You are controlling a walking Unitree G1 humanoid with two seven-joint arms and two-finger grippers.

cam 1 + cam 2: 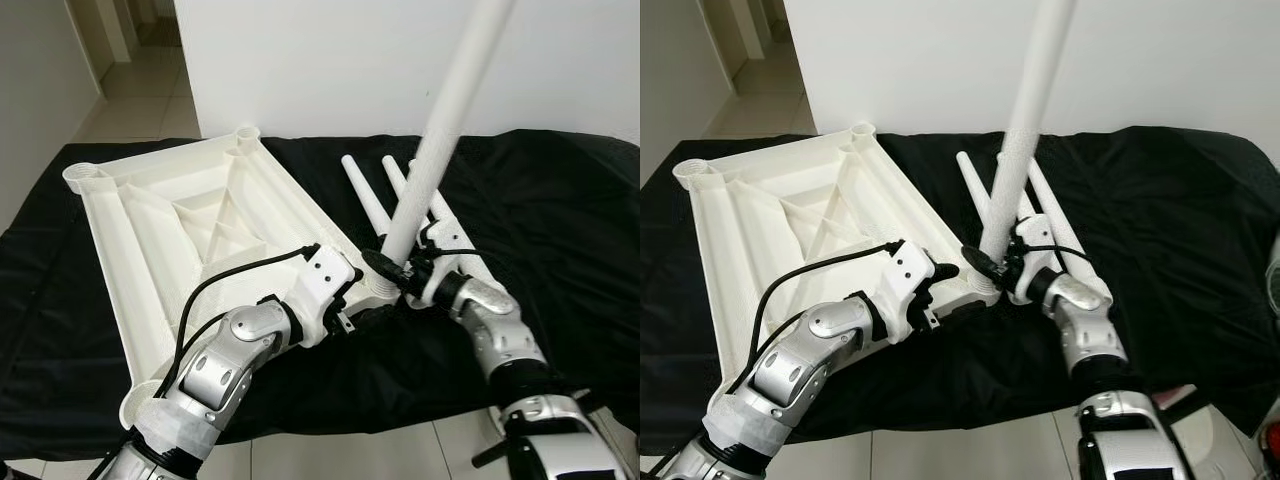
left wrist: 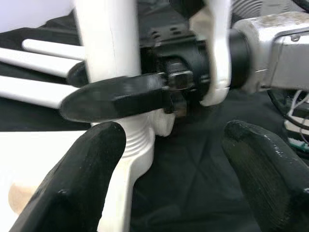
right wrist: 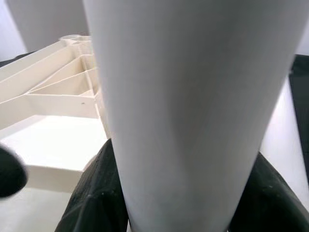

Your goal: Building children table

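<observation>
The right gripper (image 1: 392, 262) clenches an upright table leg (image 1: 440, 130) at the upturned tabletop (image 1: 160, 215)'s five-o'clock corner socket; the left gripper (image 2: 166, 159), released, steadies nearby. Next: twisting it home.

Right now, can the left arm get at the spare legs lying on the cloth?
Probably not directly. The spare legs lie beyond the upright leg and the right gripper shut on it, which stand between them and the open left gripper. It would have to go around.
</observation>
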